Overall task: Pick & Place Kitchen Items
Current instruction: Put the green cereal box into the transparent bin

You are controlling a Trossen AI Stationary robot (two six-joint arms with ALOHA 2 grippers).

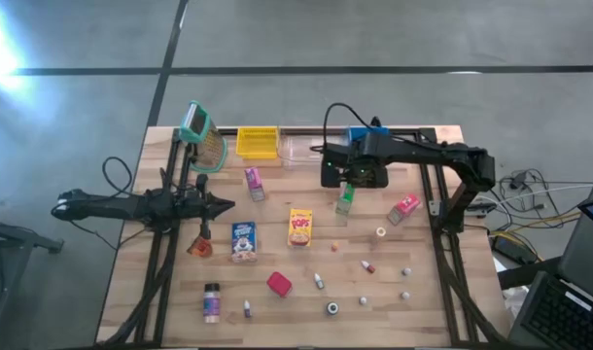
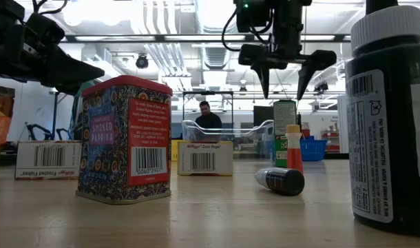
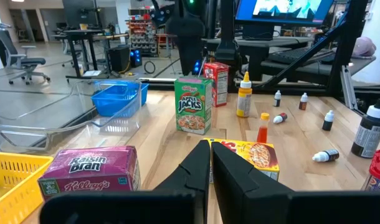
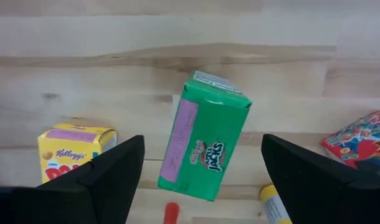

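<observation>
A green Apple Jacks box stands upright on its base near the table's middle. My right gripper hangs open straight above it, pointing down. In the low view the gripper is clear of the box top. In the right wrist view, one finger shows on each side of the box. My left gripper waits shut at the table's left, pointing level. Other kitchen items on the table include a pink box, a yellow box, a blue box and a red block.
Yellow, clear and blue bins line the far edge. A pink-red box lies at the right, an orange wedge at the left, and a purple-labelled jar and several tiny bottles toward the near edge. A person sits beyond the table.
</observation>
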